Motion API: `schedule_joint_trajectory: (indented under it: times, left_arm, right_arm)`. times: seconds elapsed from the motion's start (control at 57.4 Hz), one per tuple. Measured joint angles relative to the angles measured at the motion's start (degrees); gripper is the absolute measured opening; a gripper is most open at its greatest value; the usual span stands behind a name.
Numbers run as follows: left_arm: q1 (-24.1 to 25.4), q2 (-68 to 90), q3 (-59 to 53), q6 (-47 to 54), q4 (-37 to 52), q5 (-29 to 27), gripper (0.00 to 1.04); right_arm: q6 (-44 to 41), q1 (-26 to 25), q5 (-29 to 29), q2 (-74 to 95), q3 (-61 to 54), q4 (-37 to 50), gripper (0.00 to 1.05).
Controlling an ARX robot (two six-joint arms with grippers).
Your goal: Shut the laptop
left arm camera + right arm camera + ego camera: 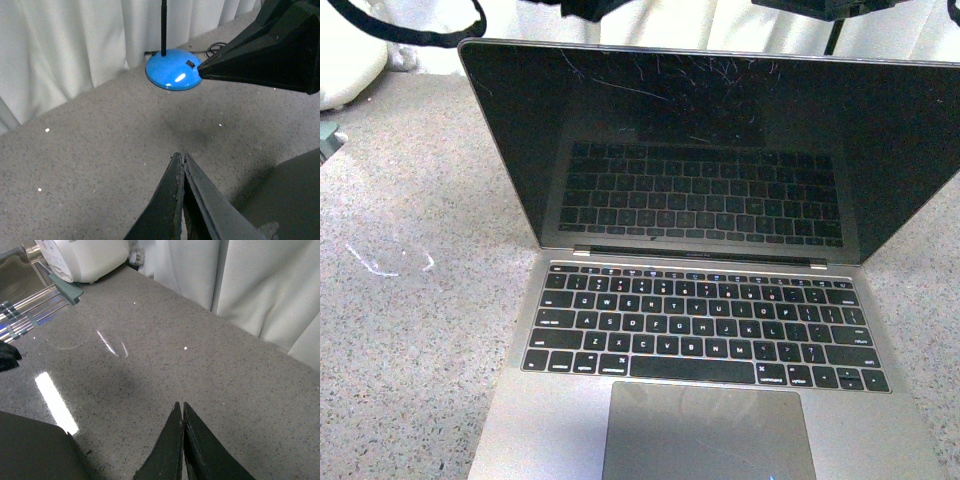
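Note:
The laptop (710, 300) stands open in the front view, filling most of it. Its scratched black screen (720, 140) leans back behind the black keys (705, 325), and the trackpad (708, 432) lies at the near edge. Both grippers show in part at the top edge of the front view. My left gripper (182, 156) is shut and empty above the speckled counter, with a dark grey slab (292, 200), apparently the laptop, just beside it. My right gripper (180, 405) is also shut and empty over the counter, with a similar dark slab (30, 450) off to one side.
A blue lamp base (173, 70) with a black pole stands by the white curtain (60, 45). A black angular part (270, 55) hangs above the counter. A white appliance (85, 257) and metal bars (25, 315) sit at the counter's far end.

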Motion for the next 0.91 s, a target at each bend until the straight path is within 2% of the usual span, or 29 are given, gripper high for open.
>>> schedule_joint_trajectory:
  times: [0.558, 0.906]
  left_arm:
    - [-0.17, -5.57, -10.58, 1.38, 1.57, 1.09, 0.04]
    - [-0.68, -11.1, -19.71, -1.86, 4.63, 3.1, 0.04]
  right_arm:
    - [6.47, 0.11, -0.79, -5.92, -15.23, 6.38, 0.01]
    - [16.52, 3.02, 1.07, -10.38, -26.4, 16.66, 0.01]
